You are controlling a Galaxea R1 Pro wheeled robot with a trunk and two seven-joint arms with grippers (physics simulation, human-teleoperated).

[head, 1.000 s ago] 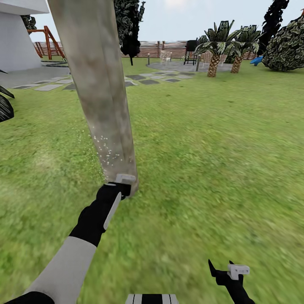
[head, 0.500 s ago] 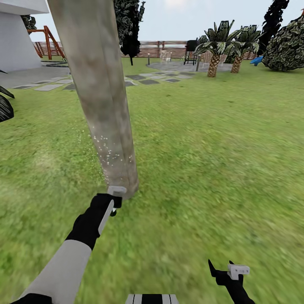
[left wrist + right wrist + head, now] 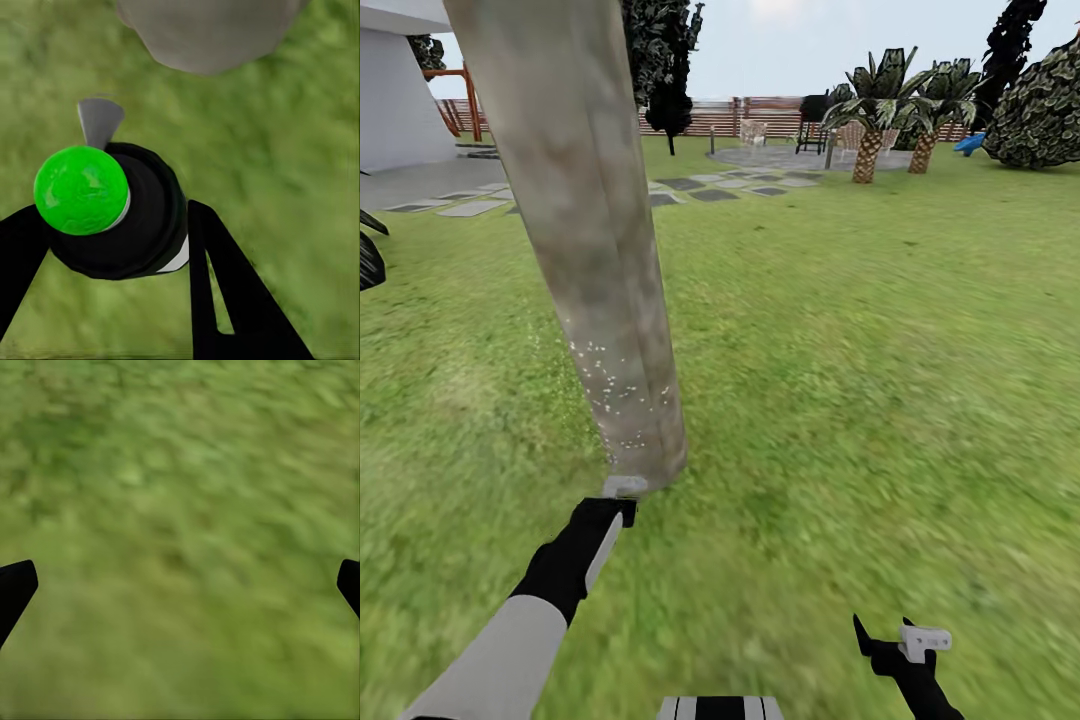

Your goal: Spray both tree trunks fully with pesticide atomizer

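Left hand grips the atomizer, fingers closed on its dark body either side, the green cap facing my wrist camera and the grey nozzle tip pointing toward the trunk. From the head view my left hand hangs low, just in front of the base of the trunk, near the grass but apart from the bark. White specks dot the lower trunk just above my hand, with a few drifting off its left side; I take them for pesticide. Higher up the bark looks bare of specks, as far as I can tell.

My right hand hangs idle over the grass at the lower right, spread wide and holding nothing; in its wrist view the two fingertips sit at the far edges with lawn between them.

I judge the step in hand to be spraying this first tree, with coverage so far limited to the bottom stretch. Next I would need to lift the nozzle and sweep it up the trunk, keeping it aimed at the bark and close enough for the spray to land. The far side of the trunk is hidden from me, so I may have to work around it. I cannot pick out the second tree with any certainty among those by the fence.
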